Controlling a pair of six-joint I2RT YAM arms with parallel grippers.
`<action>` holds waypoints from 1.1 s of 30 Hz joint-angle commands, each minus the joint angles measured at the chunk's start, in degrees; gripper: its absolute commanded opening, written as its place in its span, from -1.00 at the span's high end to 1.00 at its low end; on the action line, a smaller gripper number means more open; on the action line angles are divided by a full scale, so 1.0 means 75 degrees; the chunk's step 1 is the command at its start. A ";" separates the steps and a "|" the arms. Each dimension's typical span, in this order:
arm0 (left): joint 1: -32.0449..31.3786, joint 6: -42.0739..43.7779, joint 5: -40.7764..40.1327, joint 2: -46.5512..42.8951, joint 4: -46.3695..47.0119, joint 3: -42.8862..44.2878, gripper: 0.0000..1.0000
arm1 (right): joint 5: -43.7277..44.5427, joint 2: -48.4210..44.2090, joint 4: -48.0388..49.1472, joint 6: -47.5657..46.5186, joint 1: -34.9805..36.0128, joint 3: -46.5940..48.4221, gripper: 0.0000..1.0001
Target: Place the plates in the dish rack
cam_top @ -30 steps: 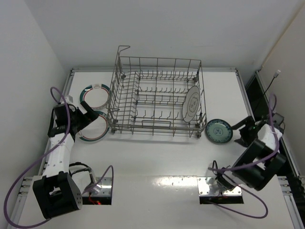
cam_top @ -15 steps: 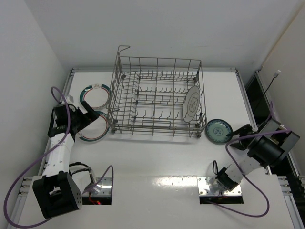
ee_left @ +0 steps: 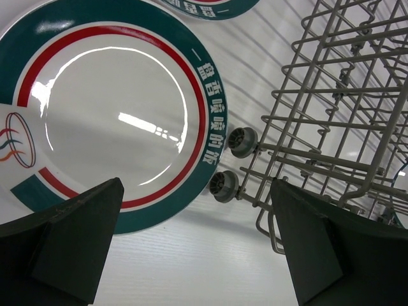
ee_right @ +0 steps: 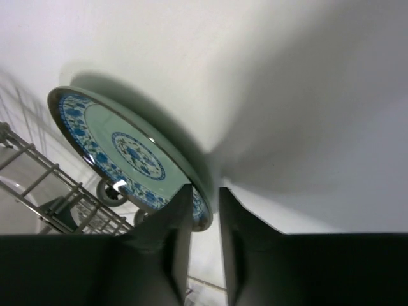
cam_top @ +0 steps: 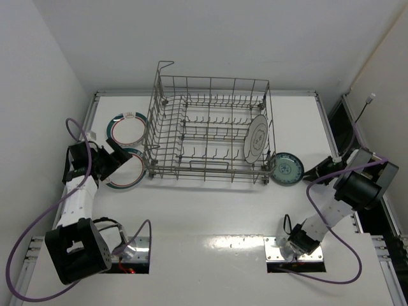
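The right gripper [ee_right: 204, 194] is clamped on the rim of the teal plate [ee_right: 118, 150], which tilts up off the table [ee_right: 306, 95] just beside the rack's [cam_top: 210, 131] right end. The pinched part of the rim is hidden between the fingers, and whether plate and rack touch cannot be told. The left gripper [ee_left: 196, 191] hovers with fingers wide apart over a ringed plate [ee_left: 108, 108] lying flat by the rack's left corner, with a second ringed plate [ee_left: 207, 6] cut off at the top edge, while a dark-rimmed plate [cam_top: 257, 138] stands inside the rack, partly screened by wires.
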 commanded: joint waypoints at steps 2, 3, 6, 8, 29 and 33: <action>0.0093 0.0066 0.0265 -0.0031 0.0335 -0.0010 -1.00 | 0.0030 -0.0003 -0.0136 -0.0341 0.0040 0.0266 0.73; 0.0093 0.0066 0.0265 -0.0101 0.0335 -0.0010 -1.00 | 0.0030 -0.0003 -0.0136 -0.0342 0.0040 0.0266 0.77; 0.0093 0.0066 0.0265 -0.0101 0.0335 -0.0010 -1.00 | 0.0030 -0.0085 0.0038 -0.0342 0.0040 0.0173 0.86; 0.0093 0.0066 0.0265 -0.0101 0.0335 -0.0010 -1.00 | 0.0030 -0.0260 0.0109 -0.0342 0.0040 0.0090 0.86; 0.0093 0.0066 0.0195 -0.0184 0.0335 -0.0010 -1.00 | 0.1425 0.0465 -0.0921 -0.0353 0.1282 0.1473 0.81; 0.0244 0.0066 0.0452 -0.0020 0.0405 -0.0010 -1.00 | 0.1495 0.0536 -0.1061 -0.0423 0.1282 0.1636 0.81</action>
